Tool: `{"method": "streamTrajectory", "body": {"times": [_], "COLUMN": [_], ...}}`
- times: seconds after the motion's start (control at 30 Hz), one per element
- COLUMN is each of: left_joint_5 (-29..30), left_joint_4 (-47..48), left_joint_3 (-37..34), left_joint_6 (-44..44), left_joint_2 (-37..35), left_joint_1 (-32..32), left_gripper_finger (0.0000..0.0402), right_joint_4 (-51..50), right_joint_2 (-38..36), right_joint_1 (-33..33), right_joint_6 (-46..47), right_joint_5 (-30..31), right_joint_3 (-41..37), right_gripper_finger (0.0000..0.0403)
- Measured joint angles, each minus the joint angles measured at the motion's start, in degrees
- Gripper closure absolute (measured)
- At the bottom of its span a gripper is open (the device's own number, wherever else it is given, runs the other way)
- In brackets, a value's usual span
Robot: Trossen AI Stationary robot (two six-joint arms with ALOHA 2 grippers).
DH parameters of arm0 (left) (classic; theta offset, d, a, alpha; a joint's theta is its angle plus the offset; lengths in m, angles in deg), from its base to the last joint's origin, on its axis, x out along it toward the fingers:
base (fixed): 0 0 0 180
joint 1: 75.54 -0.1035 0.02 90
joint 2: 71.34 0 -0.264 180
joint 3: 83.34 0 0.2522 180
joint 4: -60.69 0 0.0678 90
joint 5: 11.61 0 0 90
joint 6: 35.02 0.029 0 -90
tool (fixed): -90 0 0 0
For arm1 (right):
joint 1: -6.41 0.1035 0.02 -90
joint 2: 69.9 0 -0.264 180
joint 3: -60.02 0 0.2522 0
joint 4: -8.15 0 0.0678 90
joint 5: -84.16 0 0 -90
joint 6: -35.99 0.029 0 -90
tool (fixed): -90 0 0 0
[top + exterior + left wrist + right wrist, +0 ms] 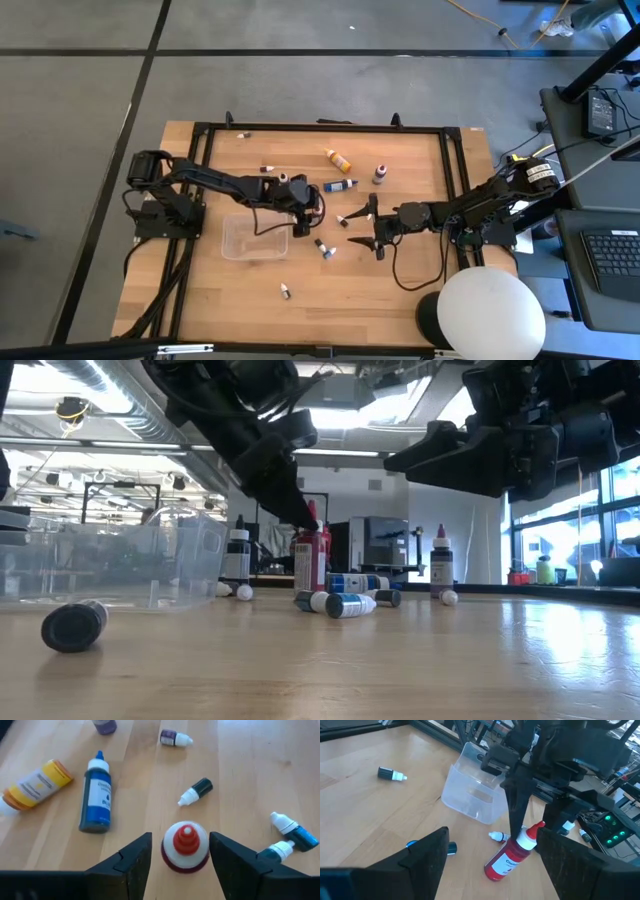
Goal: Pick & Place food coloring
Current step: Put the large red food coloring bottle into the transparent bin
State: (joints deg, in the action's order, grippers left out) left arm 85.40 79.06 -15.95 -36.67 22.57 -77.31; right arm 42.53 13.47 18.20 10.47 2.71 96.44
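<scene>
Currently left hand (185, 862), half-open, straddles the white-capped red dropper bottle (185, 847); looks slightly off-centre, so closing could topple it.

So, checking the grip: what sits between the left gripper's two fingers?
The red bottle stands upright between the left gripper's fingers, small gaps either side; the left wrist view shows it.

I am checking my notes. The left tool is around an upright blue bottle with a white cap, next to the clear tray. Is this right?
Not quite: the bottle is red, not blue. The left wrist view shows the left tool with its fingers on either side of the upright red bottle, which has a white cap. The high view shows the clear tray beside it.
</scene>
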Motion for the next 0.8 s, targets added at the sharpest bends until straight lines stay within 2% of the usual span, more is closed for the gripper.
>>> {"method": "streamTrajectory", "body": {"times": [0.53, 0.8], "left_joint_5": [-1.6, -2.2], "left_joint_4": [-0.1, 0.2], "left_joint_3": [0.0, 0.0], "left_joint_6": [0.7, 2.7], "left_joint_2": [0.0, -0.4], "left_joint_1": [0.0, 0.0], "left_gripper_finger": [0.0274, 0.0280], "right_joint_4": [0.0, 0.0], "right_joint_2": [0.0, 0.0], "right_joint_1": [0.0, 0.0], "right_joint_6": [0.0, 0.0], "right_joint_5": [0.0, 0.0], "right_joint_3": [0.0, 0.0], "right_gripper_finger": [0.0101, 0.0101]}}
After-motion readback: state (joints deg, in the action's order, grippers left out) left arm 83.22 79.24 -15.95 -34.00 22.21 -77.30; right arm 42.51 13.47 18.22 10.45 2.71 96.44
